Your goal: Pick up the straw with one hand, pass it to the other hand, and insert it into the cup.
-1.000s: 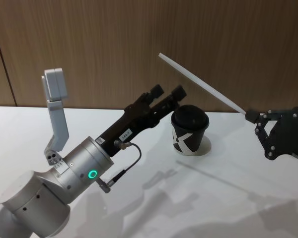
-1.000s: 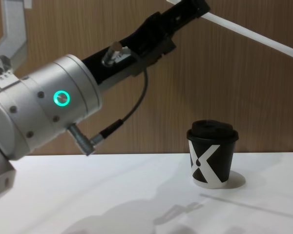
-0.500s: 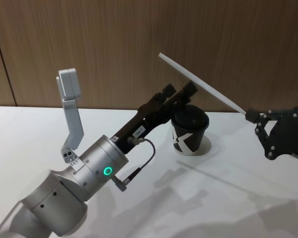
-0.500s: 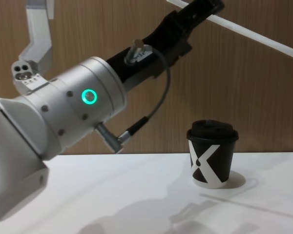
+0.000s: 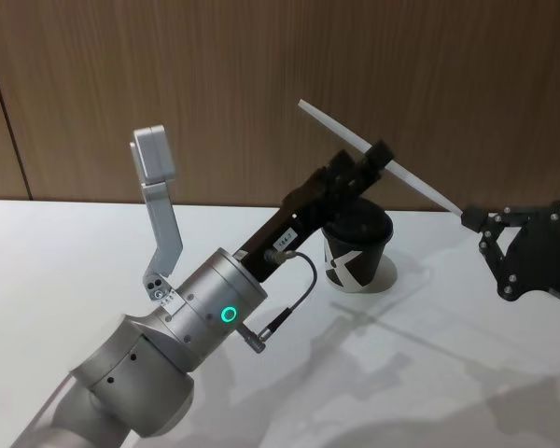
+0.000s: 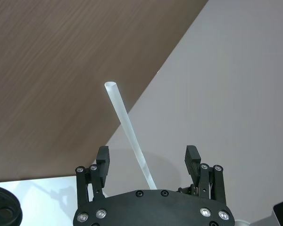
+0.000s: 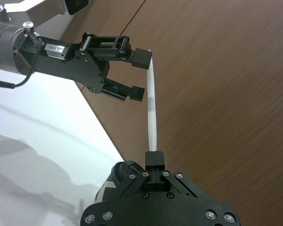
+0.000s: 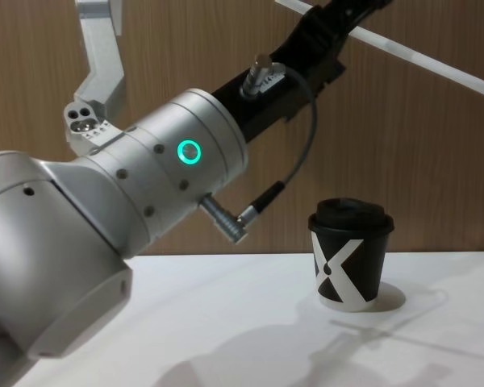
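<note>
Head view: the white straw (image 5: 420, 183) slants in the air above the black lidded cup (image 5: 355, 250). Its lower end is pinched tight in the right gripper (image 5: 470, 219), off to the cup's right. Left wrist view: the left gripper (image 6: 147, 157) has its fingers spread, straddling the straw. Chest view: the cup stands upright on the white table (image 8: 226, 282).

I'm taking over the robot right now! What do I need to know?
Left gripper: open, fingers either side of the straw, mid-length.
Right gripper: shut on the straw's lower end, holding it slanted, higher than the cup.
The cup is lidded and upright on the table.
Done: pick-up. To do: close left, release right, push straw into cup.
</note>
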You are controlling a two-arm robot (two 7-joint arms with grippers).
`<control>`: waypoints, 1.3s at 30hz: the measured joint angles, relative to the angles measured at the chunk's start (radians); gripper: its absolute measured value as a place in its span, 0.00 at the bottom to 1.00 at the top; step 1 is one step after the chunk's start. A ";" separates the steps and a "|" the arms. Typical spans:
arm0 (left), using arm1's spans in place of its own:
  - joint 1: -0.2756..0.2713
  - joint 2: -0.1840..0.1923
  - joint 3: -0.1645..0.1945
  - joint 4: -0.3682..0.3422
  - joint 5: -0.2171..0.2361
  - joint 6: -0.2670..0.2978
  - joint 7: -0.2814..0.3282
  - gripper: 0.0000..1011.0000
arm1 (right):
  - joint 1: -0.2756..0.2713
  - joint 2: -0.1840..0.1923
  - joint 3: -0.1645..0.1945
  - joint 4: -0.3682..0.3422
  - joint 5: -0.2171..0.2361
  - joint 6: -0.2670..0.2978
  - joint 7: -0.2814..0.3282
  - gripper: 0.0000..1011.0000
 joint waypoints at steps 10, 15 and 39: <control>-0.019 -0.025 0.015 0.039 -0.015 -0.020 -0.010 0.99 | 0.000 0.000 0.000 0.000 0.000 0.000 0.000 0.00; -0.027 -0.033 0.020 0.055 -0.020 -0.029 -0.016 0.99 | 0.000 0.000 0.000 0.000 0.000 0.000 0.000 0.00; -0.058 -0.052 0.042 0.110 -0.033 -0.065 -0.052 0.90 | 0.000 0.000 0.000 0.000 0.000 0.000 0.000 0.00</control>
